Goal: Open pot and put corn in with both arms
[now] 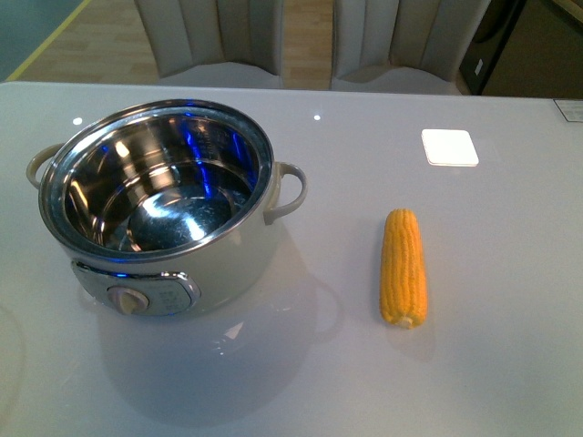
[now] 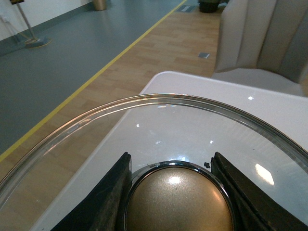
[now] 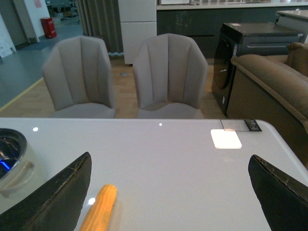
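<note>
**Desk:** What is shown of the pot?

**Picture editor:** The pot [image 1: 159, 205] is seen uncovered on the left of the white table [image 1: 492, 364]. Its steel bowl is streaked with blue reflections and its dial panel [image 1: 137, 296] is turned toward the camera. A loop handle is seen at each side.

**Desk:** And where is the corn placed?

**Picture editor:** The corn [image 1: 404, 267] is laid flat on the table to the right of the pot, well apart from it. Its pale stub end is pointed toward the camera. A white square [image 1: 449, 147] is seen on the tabletop beyond it, and two grey chairs [image 1: 214, 36] are drawn up at the far edge.

**Desk:** How are the grippers to be described?

**Picture editor:** Neither arm is caught in the front view. In the left wrist view, the left gripper [image 2: 175, 192] is closed on the bronze knob [image 2: 178, 209] of the glass lid [image 2: 168, 98]. One black finger [image 2: 108, 202] is set against each side of the knob's steel ring. A corner of the table and the wooden floor [image 2: 144, 57] are seen through the glass. How high the lid is held cannot be told.

**Desk:** And the right?

**Picture editor:** In the right wrist view, the right gripper [image 3: 166, 192] is spread wide and empty, with its two dark fingers at opposite edges of the frame. The corn is seen on the table between them, just beside one finger. One handle and part of the pot's rim are caught at the picture's edge.
</note>
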Controlling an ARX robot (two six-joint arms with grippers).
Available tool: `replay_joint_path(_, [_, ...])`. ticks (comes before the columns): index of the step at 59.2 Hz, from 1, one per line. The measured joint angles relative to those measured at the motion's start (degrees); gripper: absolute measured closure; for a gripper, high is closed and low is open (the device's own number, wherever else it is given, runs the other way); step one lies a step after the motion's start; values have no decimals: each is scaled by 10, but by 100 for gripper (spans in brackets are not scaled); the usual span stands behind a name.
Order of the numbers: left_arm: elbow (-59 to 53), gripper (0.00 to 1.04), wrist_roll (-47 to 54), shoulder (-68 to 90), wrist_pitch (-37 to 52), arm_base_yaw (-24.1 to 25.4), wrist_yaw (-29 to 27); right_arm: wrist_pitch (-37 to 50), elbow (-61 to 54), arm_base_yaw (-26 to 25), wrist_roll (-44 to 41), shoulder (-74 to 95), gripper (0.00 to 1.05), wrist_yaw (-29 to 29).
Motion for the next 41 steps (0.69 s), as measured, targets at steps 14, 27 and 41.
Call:
replay_joint_path(14, [0, 62, 0, 50, 5, 3, 0, 0, 0, 0, 0, 0, 9, 0])
replay_joint_path(27, [1, 62, 0, 97, 6, 3, 5, 0, 0, 0, 0, 0, 9, 0])
replay_joint_path(41, [39, 62, -1, 162, 6, 3, 10, 0, 0, 0, 0, 0, 9, 0])
